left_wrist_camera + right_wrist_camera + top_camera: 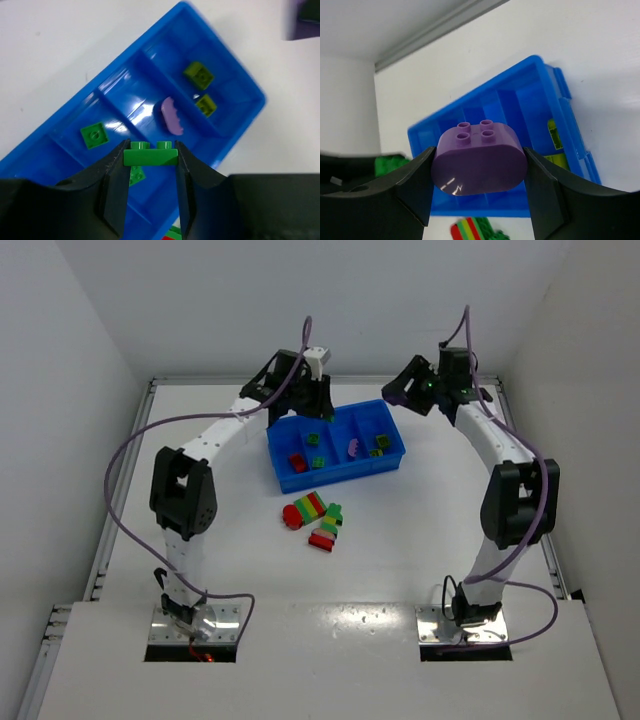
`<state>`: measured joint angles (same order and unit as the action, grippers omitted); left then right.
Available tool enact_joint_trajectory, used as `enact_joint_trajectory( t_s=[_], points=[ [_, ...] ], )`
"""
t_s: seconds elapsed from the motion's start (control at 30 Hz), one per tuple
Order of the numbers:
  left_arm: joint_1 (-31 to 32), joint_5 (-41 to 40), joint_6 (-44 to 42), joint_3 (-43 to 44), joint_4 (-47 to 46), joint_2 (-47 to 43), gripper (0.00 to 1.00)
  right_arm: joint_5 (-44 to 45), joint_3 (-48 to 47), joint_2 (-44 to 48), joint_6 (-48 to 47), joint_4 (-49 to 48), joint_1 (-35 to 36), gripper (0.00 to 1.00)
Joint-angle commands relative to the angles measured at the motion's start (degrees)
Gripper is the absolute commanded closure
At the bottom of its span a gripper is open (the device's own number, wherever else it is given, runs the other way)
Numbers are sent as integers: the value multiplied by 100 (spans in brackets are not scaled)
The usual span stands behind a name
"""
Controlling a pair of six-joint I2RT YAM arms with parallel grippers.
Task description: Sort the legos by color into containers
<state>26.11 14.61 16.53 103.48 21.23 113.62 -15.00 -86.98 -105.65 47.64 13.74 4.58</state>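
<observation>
Clamping green lego [150,155], left gripper [150,159]

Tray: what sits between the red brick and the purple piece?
Two green bricks in their own compartment, seen in the top view.

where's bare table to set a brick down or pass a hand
Bare table: between the striped stacks and the arm bases, and right of the stacks up to the right arm. Crowded: the narrow gap between stacks and blue tray.
</observation>
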Motion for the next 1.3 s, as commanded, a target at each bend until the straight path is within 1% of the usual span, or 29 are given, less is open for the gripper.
enact_joint_trajectory(
  t_s=[0.0, 0.07, 0.27, 0.37, 0.43, 0.47, 0.5, 0.53, 0.63, 0.67, 0.73, 0.8, 0.83, 0.97, 1.03, 1.07, 1.13, 1.23, 1.27],
  points=[
    [-27, -529, -203, 199, 672, 431, 100, -591, 85, 396, -1036, -441, 113, 100],
    [-27, -722, -151, 260, 724, 485, 100, -784, 155, 466, -1317, -442, 113, 100],
    [-80, -951, -151, 260, 838, 687, 99, -942, 155, 519, -1616, -442, 113, 100],
    [-132, -951, -151, 260, 891, 819, 86, -996, 155, 519, -1740, -442, 113, 100],
    [-132, -951, -151, 347, 1005, 889, 60, -996, 155, 466, -1959, -381, 166, 100],
    [-132, -847, -151, 418, 1066, 890, 47, -996, 155, 414, -2012, -294, 227, 100],
    [-185, -785, -203, 418, 1119, 951, 37, -1048, 77, 413, -2091, -240, 289, 100],
    [-185, -610, -203, 418, 1120, 951, 23, -1048, -20, 335, -2309, -170, 289, 100],
    [-237, -433, -318, 488, 1120, 1003, 4, -1048, -310, 63, -2653, 102, 430, 100],
    [-238, -355, -318, 489, 1120, 1004, 4, -1048, -311, 9, -2654, 103, 491, 100],
    [-299, -283, -160, 612, 1059, 1004, 0, -1048, -364, -69, -2846, 103, 491, 100],
    [-439, -126, -28, 813, 1006, 864, 0, -987, -574, -245, -3101, 225, 631, 100],
    [-440, 136, 33, 875, 1006, 863, 0, -987, -722, -316, -3372, 287, 684, 100],
    [-694, 752, -71, 999, 874, 451, 0, -829, -978, -685, -3831, 524, 860, 100],
    [-957, 1025, 7, 815, 743, 206, 0, -995, -1040, -808, -3981, 586, 860, 100],
    [-1063, 1487, 8, 744, 742, 143, 0, -1074, -1119, -930, -4147, 586, 860, 99],
    [-1317, 2060, -132, 578, 680, -15, 0, -1075, -1320, -1080, -4262, 657, 983, 98],
    [-1538, 2292, -247, 288, 680, -182, 0, -996, -1532, -1388, -4263, 709, 1036, 98],
    [-1652, 2379, -299, 226, 680, -235, 0, -935, -1532, -1467, -4263, 709, 1036, 96]
  ],
)
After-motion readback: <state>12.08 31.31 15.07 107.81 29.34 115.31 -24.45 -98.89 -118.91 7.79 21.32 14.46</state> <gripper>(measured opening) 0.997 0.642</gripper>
